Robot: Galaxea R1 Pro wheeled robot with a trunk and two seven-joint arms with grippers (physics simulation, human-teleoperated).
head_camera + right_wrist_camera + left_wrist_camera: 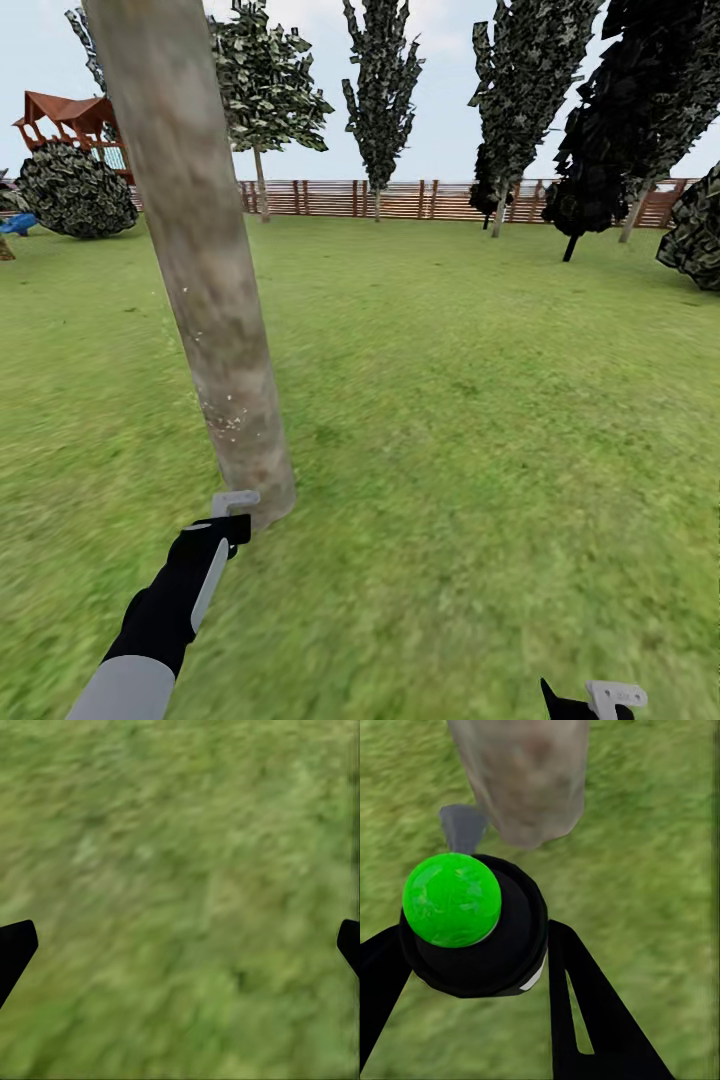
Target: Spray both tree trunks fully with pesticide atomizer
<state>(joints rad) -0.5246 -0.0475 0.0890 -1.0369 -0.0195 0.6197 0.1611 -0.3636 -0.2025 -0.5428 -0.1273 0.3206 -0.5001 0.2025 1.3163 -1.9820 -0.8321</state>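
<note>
Lawn [480, 420] spreads wide around us, green up to the brown slatted fence [400, 198] far beyond the trunk. Nearest us rises the tree trunk [200, 260], thick, mottled grey-brown, leaning slightly in the head view; a scatter of tiny white specks of pesticide [228, 415] dots its lower bark. More trees [382, 90] stand by the fence, well apart from the trunk.

Our left tool [232, 512] sits right at the foot of the trunk, just beside the bark. In the left wrist view its dark fingers [585, 1005] are pressed around the pesticide atomizer [480, 930], a round black body with a bright green ball on it, the trunk's base just past it.

Our right tool [608, 698] hangs over bare grass, well apart from the trunk, fingers [15, 949] spread wide.
</note>
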